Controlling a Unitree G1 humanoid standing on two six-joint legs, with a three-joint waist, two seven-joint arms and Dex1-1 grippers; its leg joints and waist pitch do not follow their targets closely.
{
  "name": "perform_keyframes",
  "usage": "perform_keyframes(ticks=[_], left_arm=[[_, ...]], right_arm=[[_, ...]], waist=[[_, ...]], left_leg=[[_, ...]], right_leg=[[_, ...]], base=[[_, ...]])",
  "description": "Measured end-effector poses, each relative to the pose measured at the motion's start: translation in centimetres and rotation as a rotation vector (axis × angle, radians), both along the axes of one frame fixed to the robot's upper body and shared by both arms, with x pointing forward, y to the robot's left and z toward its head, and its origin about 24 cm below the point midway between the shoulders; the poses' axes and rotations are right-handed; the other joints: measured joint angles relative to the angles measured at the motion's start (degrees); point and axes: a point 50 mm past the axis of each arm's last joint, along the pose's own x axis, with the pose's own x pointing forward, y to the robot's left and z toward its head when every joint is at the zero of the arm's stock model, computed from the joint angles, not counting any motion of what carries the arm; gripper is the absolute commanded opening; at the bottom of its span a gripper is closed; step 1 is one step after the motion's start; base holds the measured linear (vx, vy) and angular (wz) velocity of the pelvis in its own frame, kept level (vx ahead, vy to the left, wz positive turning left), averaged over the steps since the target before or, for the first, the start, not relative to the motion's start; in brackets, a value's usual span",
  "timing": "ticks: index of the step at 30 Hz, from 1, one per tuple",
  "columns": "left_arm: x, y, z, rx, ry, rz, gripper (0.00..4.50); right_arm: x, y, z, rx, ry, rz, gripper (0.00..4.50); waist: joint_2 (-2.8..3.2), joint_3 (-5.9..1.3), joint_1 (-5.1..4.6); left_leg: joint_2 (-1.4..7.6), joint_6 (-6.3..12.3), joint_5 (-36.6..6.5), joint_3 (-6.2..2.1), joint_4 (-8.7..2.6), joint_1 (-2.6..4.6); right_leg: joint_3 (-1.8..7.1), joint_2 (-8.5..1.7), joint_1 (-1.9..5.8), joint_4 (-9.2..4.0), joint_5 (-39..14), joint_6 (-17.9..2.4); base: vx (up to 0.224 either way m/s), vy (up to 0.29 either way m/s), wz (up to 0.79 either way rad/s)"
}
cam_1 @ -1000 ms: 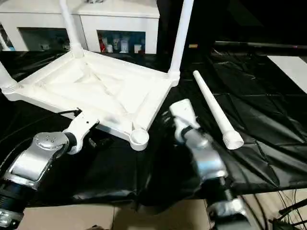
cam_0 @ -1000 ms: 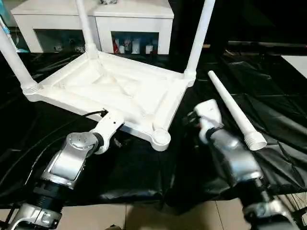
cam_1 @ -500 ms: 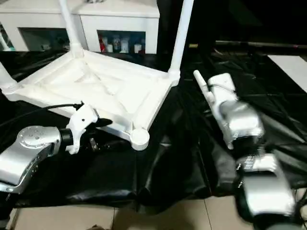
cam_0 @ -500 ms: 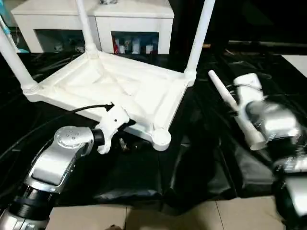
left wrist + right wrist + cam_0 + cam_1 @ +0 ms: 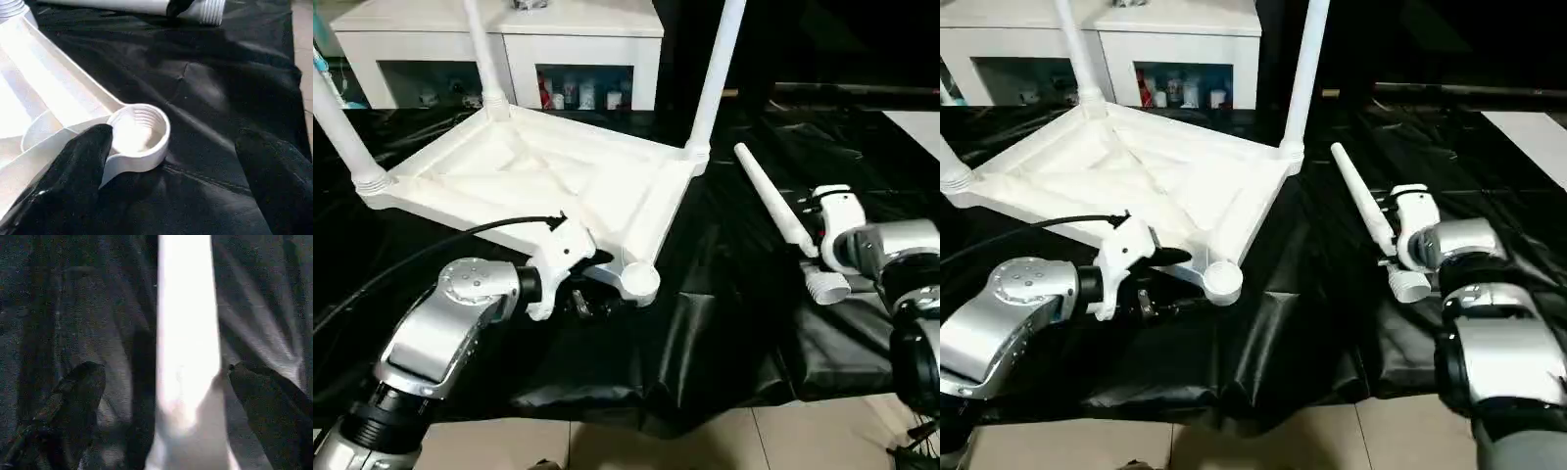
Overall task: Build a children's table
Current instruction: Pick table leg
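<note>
Through the left wrist view, left gripper (image 5: 171, 161) spread beside empty threaded corner socket (image 5: 138, 134); through the right wrist view, right gripper (image 5: 166, 391) spread astride loose leg (image 5: 188, 333).

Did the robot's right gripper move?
Yes. The right gripper swung away from the table's empty corner socket over to the loose leg, which now lies between its open fingers.

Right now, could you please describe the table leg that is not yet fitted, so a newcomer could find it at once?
Start from the upturned white table top on the black cloth. To its right a white tube leg lies flat on the cloth. Its three neighbours stand upright in corner sockets; this one lies loose between the open right gripper fingers.
</note>
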Motion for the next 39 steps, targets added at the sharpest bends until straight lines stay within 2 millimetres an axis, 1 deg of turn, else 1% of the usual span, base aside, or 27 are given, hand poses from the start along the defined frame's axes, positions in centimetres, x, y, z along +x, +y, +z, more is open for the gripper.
perform_keyframes(ticks=[1,3,4,5,8,10,11,12,13,16,20,26,29,31,39], left_arm=[[0.0,0.0,0.0,0.001,0.001,-0.002,4.50],[0.0,-0.1,0.0,0.000,0.001,-0.002,4.50],[0.0,-0.1,0.0,0.000,0.001,-0.003,4.50],[-0.1,-0.1,0.0,-0.001,0.000,-0.004,4.50],[-0.1,-0.3,0.1,-0.006,-0.002,-0.010,4.50],[-0.2,-0.4,0.1,-0.008,0.000,-0.014,4.50],[-0.2,-0.4,0.0,-0.008,0.002,-0.016,4.50],[-0.2,-0.5,0.0,-0.007,0.003,-0.017,4.50],[-0.2,-0.5,0.0,-0.009,0.004,-0.018,4.50],[-0.2,-0.5,0.0,-0.013,0.007,-0.020,4.50],[-0.2,-0.6,0.0,-0.013,0.007,-0.017,4.50],[-0.2,-0.5,-0.1,-0.012,0.010,-0.012,4.50],[-0.2,-0.5,-0.1,-0.014,0.015,-0.013,4.50],[-0.2,-0.5,-0.1,-0.015,0.015,-0.013,4.50],[-0.2,-0.5,0.0,-0.014,0.012,-0.007,4.50]], right_arm=[[-0.2,-0.3,-0.3,0.000,0.009,-0.008,4.11],[-0.5,-0.5,-0.7,0.003,0.029,-0.017,4.08],[-0.5,-0.5,-0.8,0.005,0.034,-0.017,3.97],[-0.6,-0.5,-0.9,0.007,0.040,-0.015,3.70],[-0.7,-0.7,-1.0,-0.008,0.050,-0.004,3.60],[-0.8,-0.8,-1.0,-0.027,0.057,0.000,3.37],[-0.9,-0.9,-1.0,-0.035,0.060,0.001,3.37],[-0.9,-1.0,-1.1,-0.036,0.061,0.000,3.20],[-0.9,-1.0,-1.1,-0.036,0.062,-0.001,3.20],[-1.1,-1.1,-1.3,-0.035,0.067,-0.001,2.81],[-1.1,-1.2,-1.5,-0.034,0.072,0.004,2.51],[-1.1,-1.2,-1.4,-0.044,0.063,0.013,2.35],[-1.1,-1.2,-1.5,-0.044,0.063,0.016,2.06],[-1.1,-1.2,-1.5,-0.043,0.061,0.011,1.96],[-1.0,-1.2,-1.5,0.006,0.028,-0.027,1.93]], waist=[[0.00,0.00,0.07],[0.00,0.00,0.09],[0.00,0.00,0.09],[0.00,0.00,0.09],[0.00,0.00,0.05],[0.00,0.00,0.05],[0.00,0.00,0.05],[0.00,0.00,0.05],[0.00,0.00,0.05],[0.00,0.00,0.05],[-0.03,0.00,0.07],[-0.08,-0.03,0.08],[-0.13,-0.06,0.09],[-0.15,-0.07,0.11],[-0.07,-0.06,0.07]], left_leg=[[0.00,0.00,0.0,0.00,0.01,-0.04],[0.00,0.02,0.0,0.00,0.04,-0.14],[0.01,0.04,0.0,0.00,0.04,-0.18],[0.02,0.05,0.0,-0.01,0.06,-0.20],[0.03,0.07,0.0,-0.01,0.07,-0.26],[0.03,0.07,0.0,-0.01,0.08,-0.27],[0.04,0.07,0.0,-0.01,0.08,-0.27],[0.04,0.07,0.0,-0.01,0.08,-0.27],[0.04,0.07,0.0,-0.01,0.08,-0.28],[0.04,0.08,0.0,-0.01,0.11,-0.28],[0.05,0.09,0.0,-0.01,0.14,-0.30],[0.06,0.10,0.0,-0.01,0.18,-0.30],[0.06,0.12,0.0,-0.02,0.22,-0.30],[0.06,0.13,0.0,-0.02,0.25,-0.31],[0.07,0.14,0.0,-0.02,0.34,-0.31]], right_leg=[[-0.01,0.00,0.00,0.00,0.0,0.0],[-0.01,0.00,-0.05,0.00,0.0,0.0],[-0.02,0.00,-0.08,0.00,0.0,0.0],[-0.04,0.00,-0.09,0.00,0.0,0.0],[-0.05,0.00,-0.13,0.00,0.0,0.0],[-0.06,0.00,-0.14,0.00,0.0,0.0],[-0.07,0.00,-0.15,0.00,0.0,0.0],[-0.07,0.00,-0.15,0.00,0.0,0.0],[-0.06,0.00,-0.15,0.00,0.0,0.0],[-0.07,0.00,-0.15,0.00,0.0,0.0],[-0.07,0.00,-0.15,0.01,0.0,0.0],[-0.07,0.00,-0.14,0.02,0.0,0.0],[-0.08,0.00,-0.13,0.02,0.0,0.0],[-0.08,0.00,-0.12,0.02,0.0,-0.1],[-0.08,0.00,-0.11,0.03,0.1,-0.2]], base=[[0.000,0.000,0.00],[0.000,0.000,0.00],[0.000,0.000,0.00],[0.000,0.000,0.00],[0.000,0.000,0.00],[0.000,0.000,0.00],[0.000,0.000,0.00],[0.000,0.000,0.00],[0.000,0.000,0.00],[0.000,0.000,0.00],[0.000,0.000,0.00],[0.000,0.000,0.00],[0.000,0.000,0.00],[0.000,0.000,0.00],[0.000,0.000,0.00]])
